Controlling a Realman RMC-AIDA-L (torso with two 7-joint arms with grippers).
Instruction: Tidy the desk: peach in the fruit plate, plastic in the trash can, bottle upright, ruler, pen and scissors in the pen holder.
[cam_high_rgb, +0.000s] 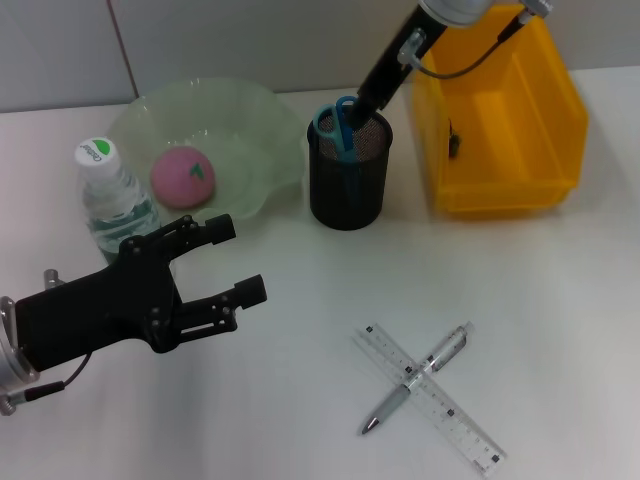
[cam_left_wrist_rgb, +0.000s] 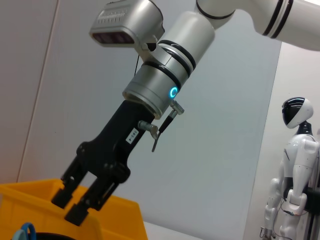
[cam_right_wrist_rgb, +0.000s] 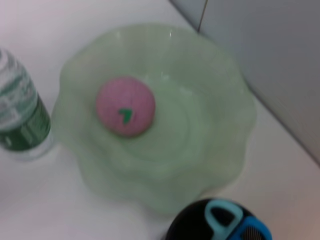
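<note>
A pink peach (cam_high_rgb: 183, 177) lies in the green fruit plate (cam_high_rgb: 262, 130); both also show in the right wrist view, the peach (cam_right_wrist_rgb: 125, 106) and the plate (cam_right_wrist_rgb: 210, 115). A water bottle (cam_high_rgb: 110, 195) stands upright beside the plate. Blue-handled scissors (cam_high_rgb: 338, 125) stand in the black mesh pen holder (cam_high_rgb: 348, 185). My right gripper (cam_high_rgb: 368, 103) hangs just above the holder's rim, half open and apart from the scissors' handle (cam_left_wrist_rgb: 22, 232). A clear ruler (cam_high_rgb: 440, 405) and a pen (cam_high_rgb: 415, 378) lie crossed on the table. My left gripper (cam_high_rgb: 225, 265) is open and empty, in front of the bottle.
The yellow trash bin (cam_high_rgb: 505, 185) stands right of the pen holder, with a small dark thing (cam_high_rgb: 455, 140) inside. The bottle (cam_right_wrist_rgb: 17, 117) and the holder with the scissors' handle (cam_right_wrist_rgb: 220, 220) show in the right wrist view.
</note>
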